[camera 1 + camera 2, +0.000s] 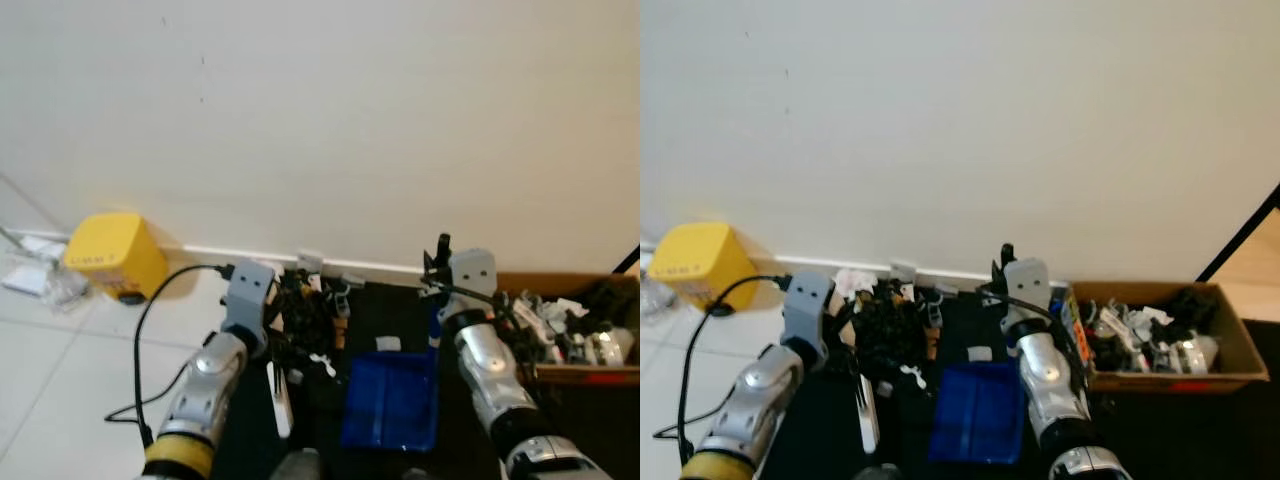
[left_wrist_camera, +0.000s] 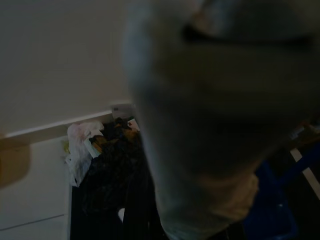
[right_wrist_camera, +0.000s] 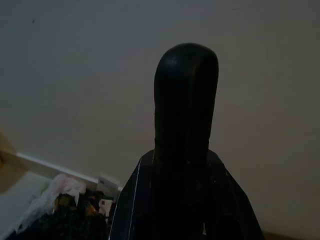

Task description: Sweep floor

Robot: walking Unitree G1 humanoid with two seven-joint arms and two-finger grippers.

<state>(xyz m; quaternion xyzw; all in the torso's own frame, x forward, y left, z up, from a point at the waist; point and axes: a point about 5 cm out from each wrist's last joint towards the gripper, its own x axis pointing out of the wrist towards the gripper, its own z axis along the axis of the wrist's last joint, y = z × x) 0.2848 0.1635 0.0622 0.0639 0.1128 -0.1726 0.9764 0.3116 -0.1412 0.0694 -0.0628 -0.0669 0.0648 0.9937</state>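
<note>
A pile of dark debris and paper scraps (image 1: 308, 310) lies on a black mat (image 1: 385, 305) against the white baseboard. A blue dustpan (image 1: 392, 400) rests on the mat just in front of the pile. A white brush handle (image 1: 279, 398) slants down below my left wrist. My left gripper (image 1: 270, 330) is held above the near left side of the pile, blocked in its wrist view by a blurred grey shape (image 2: 210, 115). My right gripper (image 1: 440, 250) is raised beside the dustpan's right edge, pointing up at the wall. The scraps (image 3: 60, 200) appear low in the right wrist view.
A yellow box (image 1: 108, 255) stands on the white tiles at the left, with a black cable (image 1: 150, 330) running across the floor. A cardboard box (image 1: 1165, 345) of mixed junk sits to the right. The plain wall (image 1: 320, 120) is close ahead.
</note>
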